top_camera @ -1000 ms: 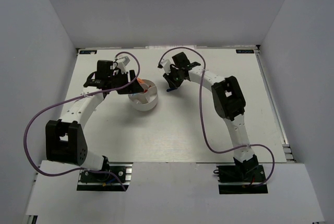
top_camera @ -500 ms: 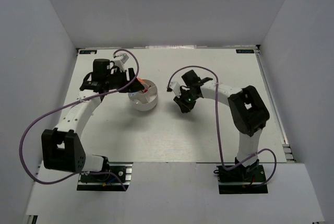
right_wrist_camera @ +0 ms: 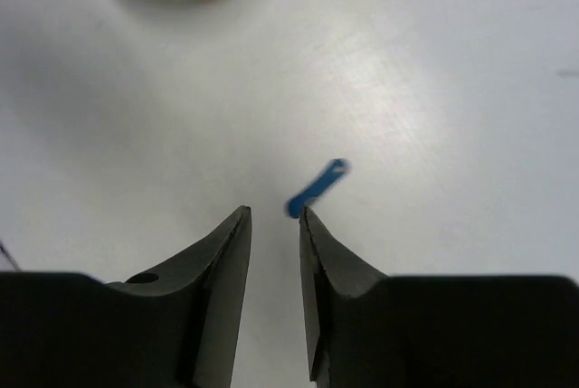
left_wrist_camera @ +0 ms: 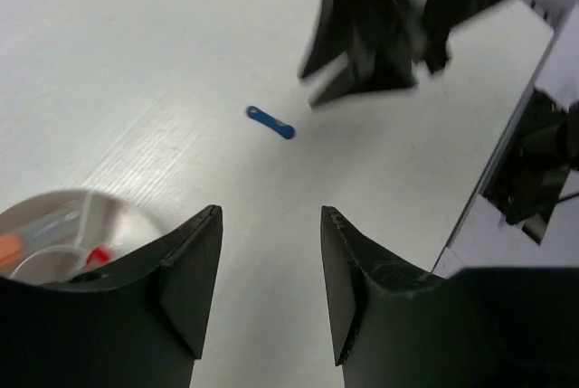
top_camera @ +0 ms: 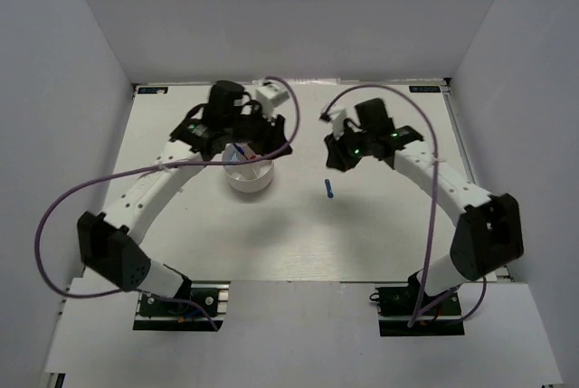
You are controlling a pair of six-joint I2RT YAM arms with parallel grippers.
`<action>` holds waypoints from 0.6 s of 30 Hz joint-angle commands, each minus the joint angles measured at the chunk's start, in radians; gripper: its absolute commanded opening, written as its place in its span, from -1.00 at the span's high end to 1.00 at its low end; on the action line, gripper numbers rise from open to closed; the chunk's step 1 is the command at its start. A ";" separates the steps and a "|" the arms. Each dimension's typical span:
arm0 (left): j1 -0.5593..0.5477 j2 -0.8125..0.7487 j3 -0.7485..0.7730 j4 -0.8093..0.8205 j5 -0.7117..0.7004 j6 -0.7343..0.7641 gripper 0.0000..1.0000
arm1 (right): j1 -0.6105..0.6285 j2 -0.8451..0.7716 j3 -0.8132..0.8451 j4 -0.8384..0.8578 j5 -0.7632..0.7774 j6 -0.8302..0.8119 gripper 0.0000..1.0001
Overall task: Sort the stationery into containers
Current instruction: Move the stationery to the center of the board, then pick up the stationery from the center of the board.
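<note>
The round white tub (top_camera: 249, 174) stands left of centre, with an orange piece (left_wrist_camera: 9, 250) and a red piece (left_wrist_camera: 98, 255) in its compartments. A thin blue piece (top_camera: 328, 190) lies flat on the table to the tub's right; it also shows in the left wrist view (left_wrist_camera: 270, 122) and the right wrist view (right_wrist_camera: 317, 187). My left gripper (top_camera: 267, 146) hovers over the tub's far right rim (left_wrist_camera: 136, 216), open and empty (left_wrist_camera: 270, 212). My right gripper (top_camera: 340, 158) is above the blue piece, jaws slightly apart and empty (right_wrist_camera: 273, 210). The other stationery is hidden.
Grey walls close in the white table (top_camera: 407, 216) on the left, back and right. Purple cables (top_camera: 54, 216) loop beside both arms. The right gripper (left_wrist_camera: 371, 26) fills the top of the left wrist view, close to the left one.
The blue piece left the right gripper and now lies on the table. The right gripper rose and moved back right. My left gripper swung right over the tub.
</note>
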State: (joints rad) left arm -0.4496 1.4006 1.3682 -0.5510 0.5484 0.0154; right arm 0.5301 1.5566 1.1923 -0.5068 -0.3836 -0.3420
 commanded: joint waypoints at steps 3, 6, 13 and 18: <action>-0.159 0.246 0.202 -0.250 -0.183 0.086 -0.11 | -0.168 -0.127 0.043 -0.028 0.121 0.228 0.34; -0.228 0.374 0.291 -0.316 -0.225 0.075 -0.15 | -0.246 -0.159 -0.005 -0.080 0.163 0.300 0.35; -0.353 0.489 0.276 -0.242 -0.237 -0.101 -0.55 | -0.372 -0.210 -0.092 -0.070 0.140 0.380 0.37; -0.440 0.592 0.321 -0.230 -0.531 -0.187 -0.20 | -0.432 -0.193 -0.080 -0.068 0.080 0.386 0.37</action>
State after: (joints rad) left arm -0.8524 1.9755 1.6375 -0.7940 0.2161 -0.0948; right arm 0.1196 1.3804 1.0954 -0.5808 -0.2573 0.0170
